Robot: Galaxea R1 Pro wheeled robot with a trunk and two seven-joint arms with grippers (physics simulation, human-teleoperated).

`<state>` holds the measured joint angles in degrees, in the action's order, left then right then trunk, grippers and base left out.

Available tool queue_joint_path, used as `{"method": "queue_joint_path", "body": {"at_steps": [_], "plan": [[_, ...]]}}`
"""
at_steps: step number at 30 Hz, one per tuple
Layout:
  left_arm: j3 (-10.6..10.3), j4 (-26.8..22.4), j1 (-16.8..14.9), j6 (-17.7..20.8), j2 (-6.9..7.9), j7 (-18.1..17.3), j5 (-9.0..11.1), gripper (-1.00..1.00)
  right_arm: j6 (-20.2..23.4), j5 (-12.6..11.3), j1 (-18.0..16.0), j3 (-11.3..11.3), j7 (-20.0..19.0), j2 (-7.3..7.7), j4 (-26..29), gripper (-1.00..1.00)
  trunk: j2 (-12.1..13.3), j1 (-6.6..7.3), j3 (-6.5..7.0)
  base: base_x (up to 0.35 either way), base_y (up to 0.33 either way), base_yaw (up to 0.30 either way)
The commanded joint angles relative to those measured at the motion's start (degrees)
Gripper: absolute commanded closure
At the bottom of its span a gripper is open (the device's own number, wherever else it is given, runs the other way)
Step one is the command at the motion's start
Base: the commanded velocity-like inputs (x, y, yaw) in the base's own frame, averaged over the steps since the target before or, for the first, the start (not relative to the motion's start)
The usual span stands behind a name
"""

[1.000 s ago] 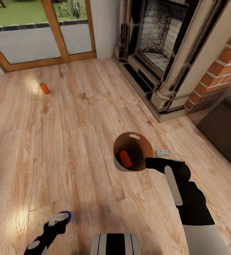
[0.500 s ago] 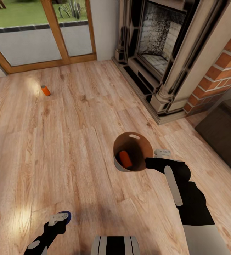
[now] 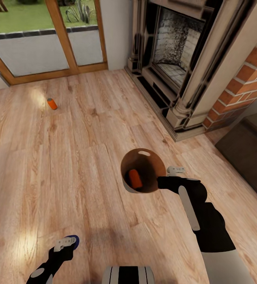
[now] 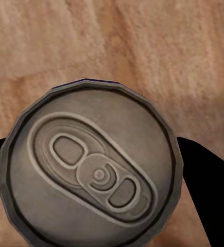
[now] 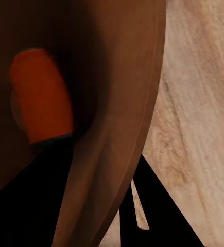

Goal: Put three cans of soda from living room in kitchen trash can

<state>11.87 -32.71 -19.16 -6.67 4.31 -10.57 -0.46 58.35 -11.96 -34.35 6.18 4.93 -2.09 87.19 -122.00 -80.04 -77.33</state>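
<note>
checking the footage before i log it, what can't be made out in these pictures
- Blue can: its silver top covers its sides in the left wrist view; the left gripper hides most of it in the head view.
- Orange can on the floor: too small for any label, head view.
- Bin: its outside is mostly hidden behind its own rim, head view.
- Orange can in the bin: lower end lost in shadow, right wrist view.

Two orange cans (image 3: pixel 52 103) (image 3: pixel 135 178), one blue can (image 3: pixel 72 240) as far as its visible edge tells, one bin (image 3: pixel 125 182), two grippers (image 3: pixel 64 244) (image 3: pixel 172 175).
</note>
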Motion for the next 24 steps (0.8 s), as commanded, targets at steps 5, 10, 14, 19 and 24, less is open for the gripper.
{"method": "queue_joint_path", "body": {"at_steps": [5, 10, 14, 19, 24], "plan": [[0.00, -0.05, 0.00, 0.00, 0.00, 0.02, 0.01, 1.00, -0.08, -1.18, -0.01, 0.04, -0.01, 0.03, 0.00, 1.00, 2.02, 1.11, 1.32, 0.000, 0.000, 0.000], [0.00, -0.07, 0.00, -0.02, 0.00, 0.02, 0.02, 1.00, -0.08, -1.17, 0.01, 0.06, -0.01, 0.06, 0.00, 1.00, 4.03, 2.21, 2.66, 0.000, 0.000, 0.000], [0.00, -0.08, 0.00, -0.08, 0.00, 0.00, 0.02, 1.00, -0.08, -1.21, 0.06, -0.01, -0.01, 0.05, 0.00, 1.00, 5.63, 3.09, 3.75, 0.000, 0.000, 0.000], [0.00, -0.10, 0.00, -0.13, 0.00, -0.06, 0.02, 1.00, -0.08, -1.16, 0.07, -0.06, -0.01, 0.06, -0.03, 1.00, 7.64, 4.18, 5.10, 0.000, 0.000, 0.000], [0.00, -0.15, 0.00, -0.17, 0.00, -0.18, 0.03, 1.00, -0.08, -1.10, 0.11, -0.10, 0.03, 0.07, -0.08, 1.00, 9.64, 5.28, 6.45, 0.000, 0.000, 0.000]]}}
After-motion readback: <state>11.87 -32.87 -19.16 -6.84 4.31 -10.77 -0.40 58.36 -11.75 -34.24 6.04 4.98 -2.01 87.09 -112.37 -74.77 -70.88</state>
